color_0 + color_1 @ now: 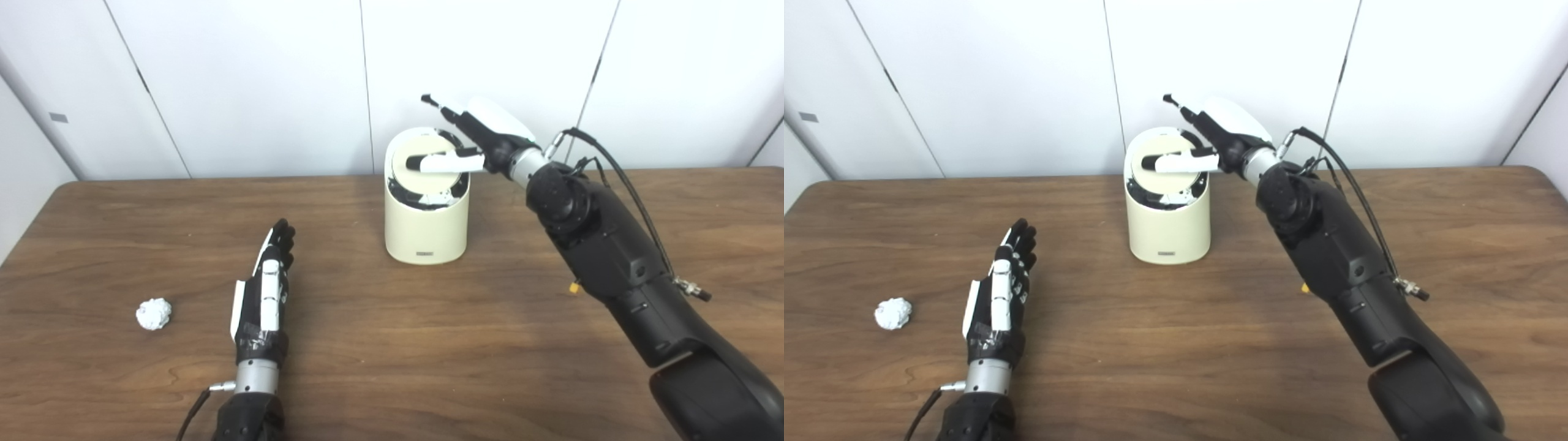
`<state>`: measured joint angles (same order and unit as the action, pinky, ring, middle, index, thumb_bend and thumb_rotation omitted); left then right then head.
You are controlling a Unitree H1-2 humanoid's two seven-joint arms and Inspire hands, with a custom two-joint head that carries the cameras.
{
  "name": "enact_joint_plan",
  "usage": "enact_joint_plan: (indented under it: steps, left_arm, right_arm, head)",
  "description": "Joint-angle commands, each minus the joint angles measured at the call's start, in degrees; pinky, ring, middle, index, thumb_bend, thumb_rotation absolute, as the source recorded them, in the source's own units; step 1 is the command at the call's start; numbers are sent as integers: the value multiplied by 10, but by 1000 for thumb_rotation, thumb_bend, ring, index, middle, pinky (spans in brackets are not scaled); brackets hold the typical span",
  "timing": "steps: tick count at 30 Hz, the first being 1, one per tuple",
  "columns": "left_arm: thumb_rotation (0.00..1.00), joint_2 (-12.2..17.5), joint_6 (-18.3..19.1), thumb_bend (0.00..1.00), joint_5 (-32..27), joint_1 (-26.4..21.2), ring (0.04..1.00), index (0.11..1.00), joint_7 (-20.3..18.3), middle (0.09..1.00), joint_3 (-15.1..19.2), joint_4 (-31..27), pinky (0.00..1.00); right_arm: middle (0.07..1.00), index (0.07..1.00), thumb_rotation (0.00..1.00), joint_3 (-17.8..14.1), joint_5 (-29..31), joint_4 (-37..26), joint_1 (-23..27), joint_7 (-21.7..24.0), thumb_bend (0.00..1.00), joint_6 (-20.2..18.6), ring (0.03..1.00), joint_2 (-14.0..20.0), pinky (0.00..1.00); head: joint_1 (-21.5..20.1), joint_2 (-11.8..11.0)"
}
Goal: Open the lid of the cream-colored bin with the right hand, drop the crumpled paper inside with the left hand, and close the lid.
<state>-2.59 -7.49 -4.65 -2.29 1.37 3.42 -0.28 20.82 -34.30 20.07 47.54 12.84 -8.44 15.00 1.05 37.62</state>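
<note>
The cream-colored bin point(425, 229) stands upright near the table's back middle. Its round lid point(425, 160) is shut, with a shiny dark ring around it. My right hand point(474, 138) is at the bin's top right, open: the thumb lies across the lid and the other fingers point up and left above it. The crumpled paper point(153, 313) is a small white ball on the table at the left. My left hand point(266, 288) is held open above the table to the right of the paper, about a hand's width away, holding nothing.
The wooden table point(392, 343) runs the full width, its back edge against white wall panels point(257, 79). My right forearm point(618, 263) with loose cables crosses the table's right side. A tiny yellow bit point(573, 286) is attached to that arm.
</note>
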Motion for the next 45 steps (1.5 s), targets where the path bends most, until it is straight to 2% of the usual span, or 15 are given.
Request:
enact_joint_plan:
  steps: [1,11,24,30,33,40,45]
  left_arm:
    - [951,-12,-8,400,1,7,978,953,0,946,-9,15,1000]
    - [965,-11,-8,412,3,7,981,960,2,948,-11,16,1000]
    - [974,-11,-10,404,4,7,983,959,1,947,-12,16,1000]
    - [963,-11,-9,408,4,7,981,955,3,946,-12,14,1000]
    - [965,-11,-7,415,6,7,979,957,4,945,-13,12,998]
    - [974,-11,-9,402,12,8,975,949,6,945,-15,11,994]
    - [965,-15,-2,399,8,7,981,954,8,949,-15,6,1000]
  right_arm:
    - [962,977,735,-6,-11,-8,40,-21,705,21,964,9,980]
    - [954,969,662,-13,-18,-3,34,-32,708,24,962,17,984]
    - [951,964,651,-15,-17,-2,31,-34,710,20,956,21,948]
    - [953,968,720,-12,-21,1,31,-35,795,28,958,25,955]
    - [953,968,720,-9,-27,0,30,-33,805,32,959,27,962]
    - [942,955,595,2,-51,4,30,-42,751,49,951,33,960]
    - [936,949,526,7,-62,11,32,-49,752,63,946,35,955]
  head:
    - [0,0]
    - [1,2]
    - [2,5]
    - [0,6]
    - [4,9]
    - [7,11]
    - [10,13]
